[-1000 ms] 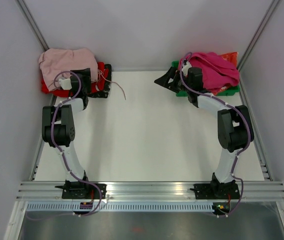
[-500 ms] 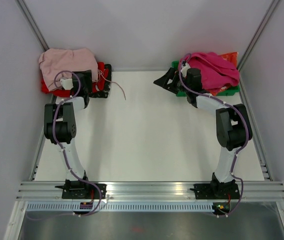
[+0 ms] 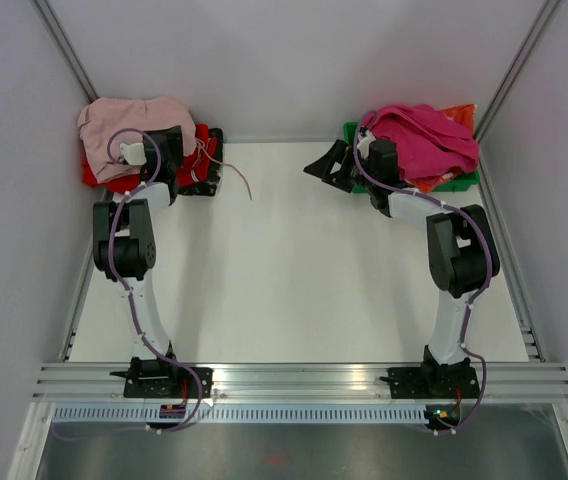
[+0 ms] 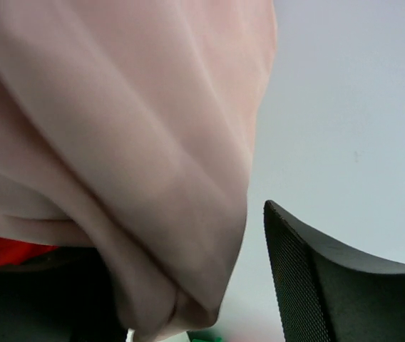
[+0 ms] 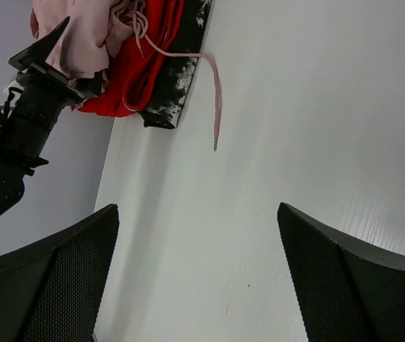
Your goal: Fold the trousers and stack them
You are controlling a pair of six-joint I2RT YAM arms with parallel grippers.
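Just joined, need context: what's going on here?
The left gripper is at the pale dusty-pink soft-fabric trousers heaped on folded red garments in the far-left corner; its visible finger stands clear of the fabric, so no grip yet. The right gripper hovers open and empty over the white table beside the bright magenta garment.

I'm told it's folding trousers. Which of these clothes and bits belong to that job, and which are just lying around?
Part of the job:
- pale dusty-pink soft-fabric trousers
- their thin pink drawstring cord
- vivid red folded garments

Just lying about:
- bright magenta crumpled garment
- green container under the magenta garment
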